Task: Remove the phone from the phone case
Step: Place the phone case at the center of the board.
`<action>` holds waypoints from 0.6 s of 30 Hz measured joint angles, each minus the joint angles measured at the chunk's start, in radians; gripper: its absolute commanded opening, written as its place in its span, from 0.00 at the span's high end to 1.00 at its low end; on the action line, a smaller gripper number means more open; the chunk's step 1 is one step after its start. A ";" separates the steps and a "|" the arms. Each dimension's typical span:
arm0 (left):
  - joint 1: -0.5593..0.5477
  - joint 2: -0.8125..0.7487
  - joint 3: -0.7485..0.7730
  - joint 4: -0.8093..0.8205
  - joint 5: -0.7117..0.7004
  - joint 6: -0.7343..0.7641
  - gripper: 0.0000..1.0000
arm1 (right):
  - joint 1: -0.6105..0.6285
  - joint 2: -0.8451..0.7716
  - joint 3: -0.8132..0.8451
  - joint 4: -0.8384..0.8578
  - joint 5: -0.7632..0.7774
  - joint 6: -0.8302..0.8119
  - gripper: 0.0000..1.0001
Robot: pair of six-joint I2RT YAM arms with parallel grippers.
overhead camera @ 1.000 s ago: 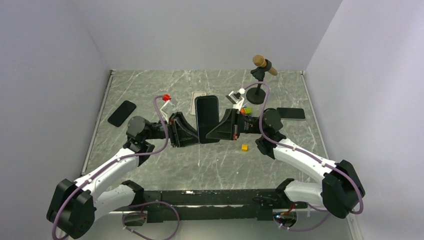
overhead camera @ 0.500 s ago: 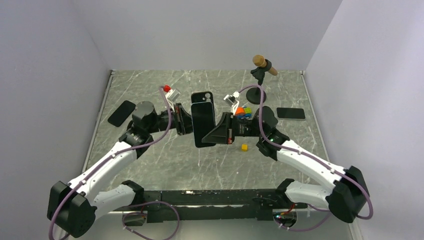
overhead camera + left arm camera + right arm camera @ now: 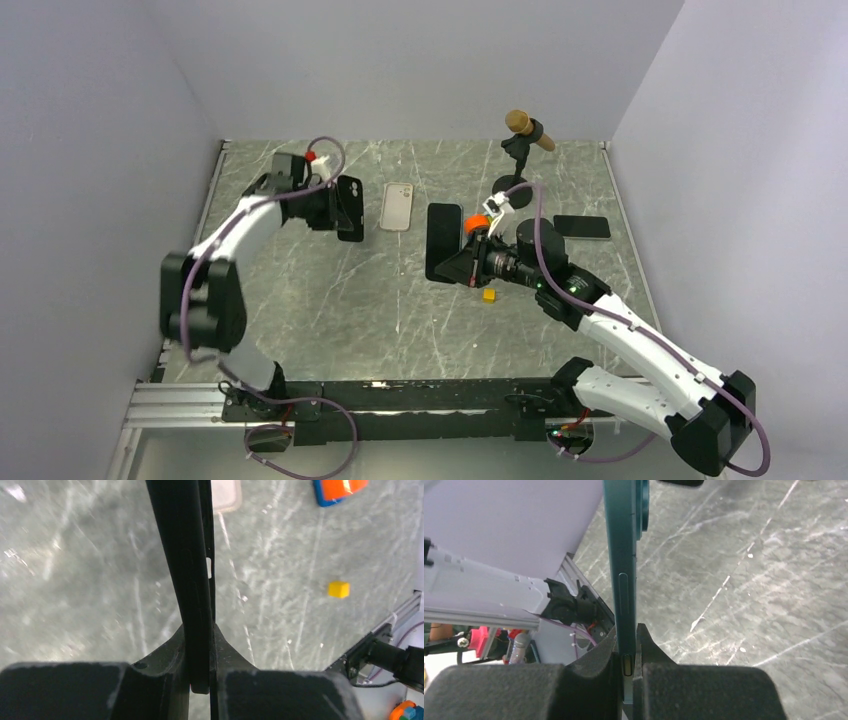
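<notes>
My left gripper (image 3: 336,208) is shut on the black phone case (image 3: 350,208) and holds it upright above the table's back left. In the left wrist view the case (image 3: 192,570) runs edge-on between the jaws of the left gripper (image 3: 200,647). My right gripper (image 3: 463,262) is shut on the dark phone (image 3: 443,242) and holds it upright above the table's middle right. In the right wrist view the phone (image 3: 623,555) shows a teal edge clamped in the right gripper (image 3: 626,652). Phone and case are well apart.
A white phone-shaped item (image 3: 398,206) lies flat between the grippers. A yellow cube (image 3: 488,295) lies under the right arm, with a coloured cube (image 3: 477,223) near the right wrist. A microphone on a stand (image 3: 520,150) and a dark phone (image 3: 581,227) are at the back right.
The two grippers held phone and case together at the centre. Now the left arm has swung back and left with the case, and the right gripper has kept the phone and shifted right.
</notes>
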State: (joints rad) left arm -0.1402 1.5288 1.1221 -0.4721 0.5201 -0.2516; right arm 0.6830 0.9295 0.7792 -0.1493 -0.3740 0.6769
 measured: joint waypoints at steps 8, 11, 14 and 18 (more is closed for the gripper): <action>0.108 0.509 0.419 -0.200 0.046 0.138 0.96 | -0.005 -0.082 -0.030 -0.047 0.007 -0.007 1.00; 0.125 0.605 0.488 -0.235 0.090 0.154 0.95 | -0.006 -0.113 -0.031 -0.050 0.010 -0.014 1.00; 0.124 0.650 0.552 -0.281 0.127 0.158 0.91 | -0.007 -0.122 -0.031 -0.055 0.011 -0.021 1.00; 0.090 0.704 0.641 -0.304 0.135 0.158 0.87 | -0.008 -0.122 -0.031 -0.075 0.017 -0.023 1.00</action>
State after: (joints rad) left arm -0.0502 2.2326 1.7634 -0.7761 0.6552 -0.0933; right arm 0.6754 0.8070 0.7486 -0.2245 -0.3573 0.6540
